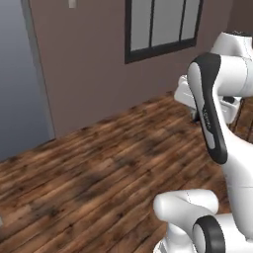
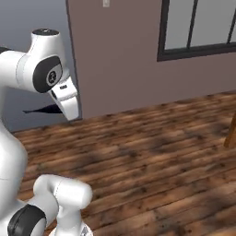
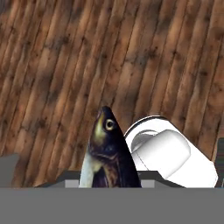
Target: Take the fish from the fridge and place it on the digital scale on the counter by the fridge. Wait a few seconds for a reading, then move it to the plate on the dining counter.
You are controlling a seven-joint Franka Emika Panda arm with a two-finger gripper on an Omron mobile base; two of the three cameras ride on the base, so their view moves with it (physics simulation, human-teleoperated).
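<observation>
**me:** Left base view first. The arm fills the right side of the frame, and the gripper [image 1: 228,101] sits at the middle right, tucked behind the dark-striped forearm. I can't read the fingers from here. The rest is wooden floor [image 1: 99,173], a brown wall with one dark-framed window [image 1: 163,27] at the top, and a grey panel on the left edge that I won't put a name to.

**other:** So where's the fish?

**me:** Right base view: one dark pointed tail of the fish [image 2: 44,110] pokes out toward the left edge, just beside the white hand at the middle left. So its long axis runs roughly level there, tail pointing away from the hand. One wooden leg [image 2: 230,133] peeks in at the right edge. It may belong to the dining counter, but I can't tell, and that's the only hint of which way to head.

**other:** And the hand cam?

**me:** The fish's head rises from the bottom centre, eye up, pointing toward the top of the frame, straight out along the gripper's line. The fingertips show on both sides of the body, closed against it. Since it's hanging over bare floor, I judge the gripper is clamped on it. Count: one fish, one window, one leg.

**other:** Next move?

**me:** Carrying it to the plate, I'd guess. It needs a tabletop in view first.
</observation>
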